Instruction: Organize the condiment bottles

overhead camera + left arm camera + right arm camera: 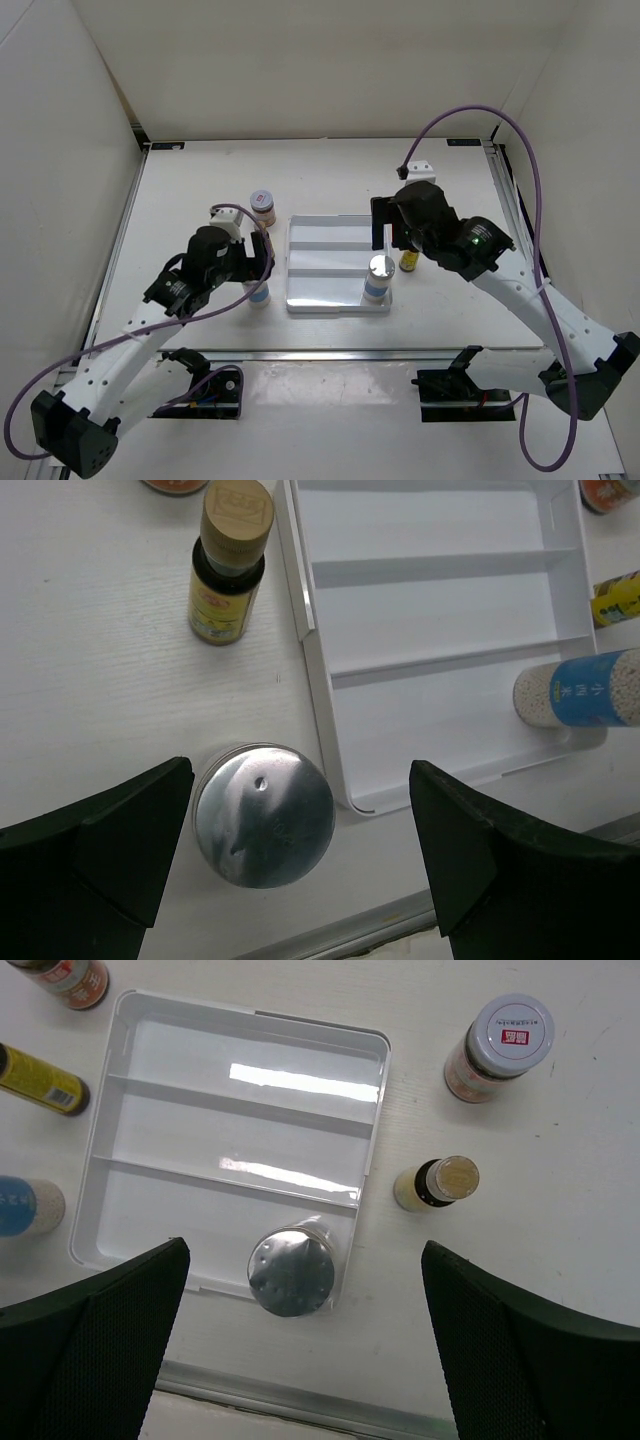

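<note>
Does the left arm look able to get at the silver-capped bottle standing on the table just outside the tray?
Probably yes. The left gripper is open right above the silver-capped bottle, its cap bare between the fingers. The tray wall sits close beside it, so one finger has little room.

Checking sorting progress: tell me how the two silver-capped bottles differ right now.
The tray bottle stands in the white tray, at the right end of its nearest compartment; the loose bottle stands on the table left of the tray. The loose bottle sits between the open fingers of the left gripper; the tray bottle sits below the open fingers of the right gripper. Both are upright and ungripped, with silver caps and blue-white labels.
</note>
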`<state>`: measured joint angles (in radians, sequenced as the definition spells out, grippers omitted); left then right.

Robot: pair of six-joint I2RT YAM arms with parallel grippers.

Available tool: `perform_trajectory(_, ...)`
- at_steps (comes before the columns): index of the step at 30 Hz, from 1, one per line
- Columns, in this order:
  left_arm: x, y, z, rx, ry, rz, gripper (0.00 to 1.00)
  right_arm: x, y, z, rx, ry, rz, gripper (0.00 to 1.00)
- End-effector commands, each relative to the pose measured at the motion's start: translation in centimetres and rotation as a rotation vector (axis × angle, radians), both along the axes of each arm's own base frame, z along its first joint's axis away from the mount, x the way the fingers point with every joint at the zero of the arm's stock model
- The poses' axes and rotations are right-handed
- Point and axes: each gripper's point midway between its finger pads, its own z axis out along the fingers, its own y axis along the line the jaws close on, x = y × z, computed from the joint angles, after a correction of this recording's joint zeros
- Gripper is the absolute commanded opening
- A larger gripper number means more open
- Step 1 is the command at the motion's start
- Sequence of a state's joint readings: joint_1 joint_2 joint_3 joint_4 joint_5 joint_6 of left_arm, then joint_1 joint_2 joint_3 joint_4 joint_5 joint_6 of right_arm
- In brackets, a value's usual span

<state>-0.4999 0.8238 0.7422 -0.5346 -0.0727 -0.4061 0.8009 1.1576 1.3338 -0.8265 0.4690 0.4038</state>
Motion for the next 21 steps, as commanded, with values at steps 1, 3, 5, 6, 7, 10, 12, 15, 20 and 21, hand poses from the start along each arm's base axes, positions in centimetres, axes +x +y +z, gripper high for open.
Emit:
perform_trajectory(1,0.2,-0.3,-0.4,0.031,0.006,0.003,1.00,0.0,0.0,0.7,0.022,-0.029,0.001,1.00)
perform_trajectory(3,0.3,-0.4,-0.5,0.040,0.000,0.007,1.00,-0.2,-0.1,0.6,0.015,-0.023,0.001,1.00)
perform_trajectory(5,0.4,-0.8,-0.7,0.043,0.004,-0.002,1.00,-0.2,-0.3,0.8,0.014,-0.031,0.007,1.00)
perform_trajectory(6,0.5,-0.8,-1.0,0.049,0.014,-0.002,1.00,-0.2,-0.4,0.9,0.010,-0.036,0.000,1.00)
perform_trajectory(7,0.6,-0.7,-1.4,0.061,0.023,0.006,1.00,-0.2,-0.5,0.9,0.002,-0.038,0.005,1.00)
perform_trajectory(10,0.8,-0.6,-2.1,0.081,0.043,0.015,1.00,-0.2,-0.5,0.9,0.002,-0.038,0.005,1.00)
perform_trajectory(12,0.6,-0.3,-2.7,0.092,0.067,0.040,1.00,-0.2,-0.5,0.9,0.002,-0.038,0.005,1.00)
perform_trajectory(15,0.6,-0.1,-3.0,0.093,0.084,0.064,0.98,-0.1,-0.6,0.5,-0.008,-0.035,-0.002,1.00)
perform_trajectory(20,0.4,0.2,-4.1,0.112,0.117,0.077,0.85,-0.2,-0.8,-0.2,-0.029,-0.025,0.004,1.00)
perform_trajectory(21,0.4,0.2,-4.1,0.112,0.117,0.077,0.82,-0.2,-0.8,-0.2,-0.029,-0.025,0.004,1.00)
